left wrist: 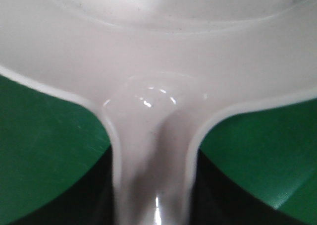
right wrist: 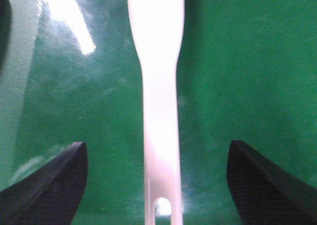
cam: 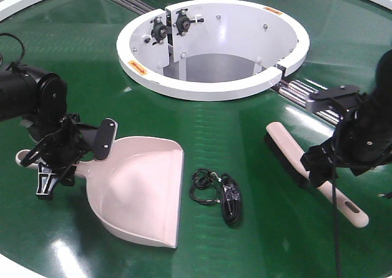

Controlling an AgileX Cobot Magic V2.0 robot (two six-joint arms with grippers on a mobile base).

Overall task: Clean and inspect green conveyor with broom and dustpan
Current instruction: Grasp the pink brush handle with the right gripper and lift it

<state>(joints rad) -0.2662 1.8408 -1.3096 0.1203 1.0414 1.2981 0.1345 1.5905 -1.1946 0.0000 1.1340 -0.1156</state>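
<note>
Pale pink plastic scoop-shaped dustpan point(cam: 144, 186) is closest. It lies flat on the glossy dark-green conveyor point(cam: 257, 247), wide mouth facing right and thin handle running left.

Left arm: comes in low from the left edge, wrist bent down. The left gripper point(cam: 75, 160) straddles the dustpan handle just behind the scoop. In the front view the fingers point(cam: 105, 136) are spread, one on each side of the handle. The left wrist view shows the handle point(left wrist: 148, 175) centred, with blurred dark shapes on both sides. Can't tell contact from that view.

Right arm: enters from the right edge and hangs over the handle of the broom point(cam: 286, 144), a long flat pale pink plastic brush with black bristles. The right gripper point(right wrist: 156, 155) is wide open. Both black fingertips point(right wrist: 54, 180) stand well apart from the handle, with green belt showing on each side. The slotted hole sits at the handle end nearest the wrist camera.

The broom lies diagonally on the belt right of centre, head toward the white ring-shaped centre opening point(cam: 202, 89).

Counts:
- dustpan: 1
- broom: 1
- arms: 2
- coiled black cable point(cam: 219, 193): 1, lying between dustpan and broom and touching neither
- centre ring: 1
- black fittings point(cam: 182, 24) inside the ring wall: 2

Steel roller rods point(cam: 304, 94) show at the ring's right side. White rim point(cam: 24, 3) shows at top left.
</note>
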